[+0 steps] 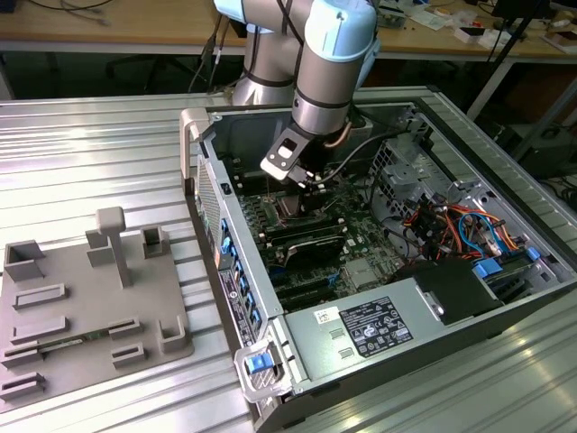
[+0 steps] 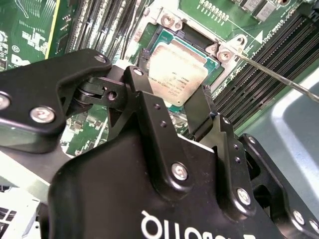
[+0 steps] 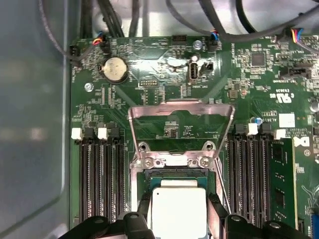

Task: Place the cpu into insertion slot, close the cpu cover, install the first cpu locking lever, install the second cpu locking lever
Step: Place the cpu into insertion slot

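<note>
Exterior view: even overhead room light is washing the ribbed metal table (image 1: 90,153), w/ a pale sheen running along the ribs & no hard shadows showing. The arm (image 1: 334,63) is catching light on its top side & shading the motherboard (image 1: 306,225) under it, so that area is reading dim.

First wrist view: the cpu (image 3: 178,209) top is glaring almost white, the cpu cover (image 3: 180,107) is glinting along its rim, & the case wall (image 3: 30,124) is showing hazy grey reflections.

Second wrist view: the gripper (image 2: 173,78) body nr the lens is looking soft & dark, w/ small highlights sitting on its screws (image 2: 179,172). The motherboard behind is looking crisp & evenly lit.
</note>
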You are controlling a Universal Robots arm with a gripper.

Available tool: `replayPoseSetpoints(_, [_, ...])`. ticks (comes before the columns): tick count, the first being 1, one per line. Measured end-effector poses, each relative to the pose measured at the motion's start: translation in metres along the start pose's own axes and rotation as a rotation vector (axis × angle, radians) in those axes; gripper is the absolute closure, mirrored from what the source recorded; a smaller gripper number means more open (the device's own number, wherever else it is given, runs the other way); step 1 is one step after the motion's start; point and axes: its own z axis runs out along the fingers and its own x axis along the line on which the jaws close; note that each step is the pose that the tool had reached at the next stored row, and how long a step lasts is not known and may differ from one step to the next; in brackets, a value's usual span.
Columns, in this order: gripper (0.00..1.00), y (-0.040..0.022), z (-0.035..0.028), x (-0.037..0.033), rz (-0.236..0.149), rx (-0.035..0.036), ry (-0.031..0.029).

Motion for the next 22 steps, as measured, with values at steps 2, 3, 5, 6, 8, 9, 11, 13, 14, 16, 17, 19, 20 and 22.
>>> replayPoseSetpoints(2, [0.47,0.0002,0.0002,0.0002,0.0,0.0,0.0001])
replayPoseSetpoints(3, [0.47,0.0004,0.0002,0.0002,0.0,-0.0002,0.0002])
replayPoseSetpoints(5, [0.47,0.0009,0.0004,0.0005,0.0,-0.0001,0.0002])
replayPoseSetpoints(6, [0.47,0.001,0.0005,0.0006,0.0,-0.0001,0.0001])
replayPoseSetpoints(8, [0.47,0.0013,0.0008,0.0006,0.0,0.0001,0.0])
replayPoseSetpoints(9, [0.47,0.0014,0.0009,0.0006,0.0,0.0,0.0])
replayPoseSetpoints(11, [0.47,0.0016,0.0014,0.0007,0.0,-0.0001,0.0002])
replayPoseSetpoints(13, [0.47,0.0018,0.0017,0.0007,-0.001,-0.0001,0.0001])
replayPoseSetpoints(14, [0.47,0.0018,0.0018,0.0007,-0.003,-0.0001,0.0002])
replayPoseSetpoints(16, [0.47,0.0019,0.0021,0.0008,-0.011,-0.0003,0.0007])
replayPoseSetpoints(17, [0.47,0.0019,0.0022,0.0008,-0.013,-0.0004,0.0008])
replayPoseSetpoints(19, [0.47,0.002,0.0023,0.0008,-0.017,-0.0004,0.0009])
replayPoseSetpoints(20, [0.47,0.0023,0.0024,0.0008,-0.017,-0.0005,0.001])
replayPoseSetpoints(22, [0.47,0.0026,0.0025,0.0008,-0.018,-0.0004,0.001])
